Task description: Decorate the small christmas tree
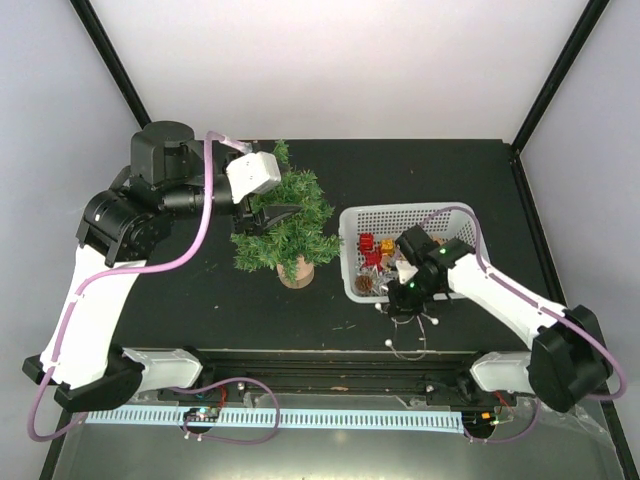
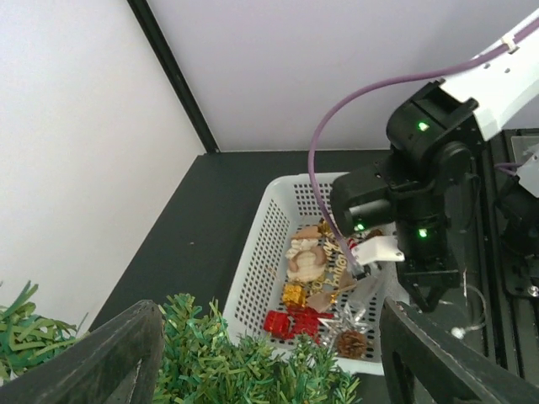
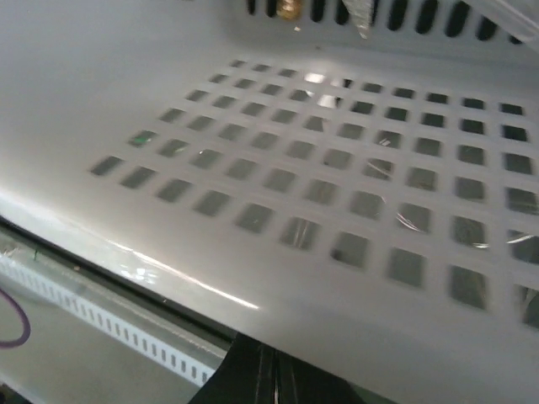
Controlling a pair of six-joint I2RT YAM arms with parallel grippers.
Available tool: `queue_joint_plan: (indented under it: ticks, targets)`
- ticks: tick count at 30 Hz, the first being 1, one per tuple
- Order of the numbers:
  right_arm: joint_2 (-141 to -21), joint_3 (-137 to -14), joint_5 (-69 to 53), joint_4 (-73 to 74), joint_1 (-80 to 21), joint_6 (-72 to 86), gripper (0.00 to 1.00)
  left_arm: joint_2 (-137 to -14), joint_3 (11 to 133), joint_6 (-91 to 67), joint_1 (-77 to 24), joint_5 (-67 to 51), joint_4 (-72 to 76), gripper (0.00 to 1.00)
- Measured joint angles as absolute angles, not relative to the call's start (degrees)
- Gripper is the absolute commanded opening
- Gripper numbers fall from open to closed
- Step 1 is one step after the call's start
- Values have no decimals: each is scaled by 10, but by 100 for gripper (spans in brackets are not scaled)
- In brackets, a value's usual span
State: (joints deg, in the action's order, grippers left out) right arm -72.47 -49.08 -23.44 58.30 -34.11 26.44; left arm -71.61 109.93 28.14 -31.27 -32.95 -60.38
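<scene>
Green bristly miniature tree (image 1: 300, 230) sits between the spread jaws of left gripper (image 1: 267, 215). Right gripper (image 3: 272, 379), jaws pinched together, faces white perforated plastic basket (image 1: 347, 256).

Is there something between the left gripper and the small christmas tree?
Nothing visible stands between them. The left gripper is at the small christmas tree, its open fingers on either side of the upper branches.

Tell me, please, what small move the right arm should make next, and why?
Probably lift the right gripper a little and open it over the white basket. Its fingers look shut and sit right against the basket's perforated wall at the near corner, while the ornaments lie inside, and the left gripper is open at the small christmas tree.
</scene>
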Motion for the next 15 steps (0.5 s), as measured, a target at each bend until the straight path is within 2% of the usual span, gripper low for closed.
queue_joint_plan:
  ticks: [10,15]
  targets:
    - [-820,-599,-204,600,-204,204,1,-716,1089,282,-299,-328,-601,71]
    - [-807,-657,-225,601,-188,202,1,-716,1089,283,-296,-329,-601,72]
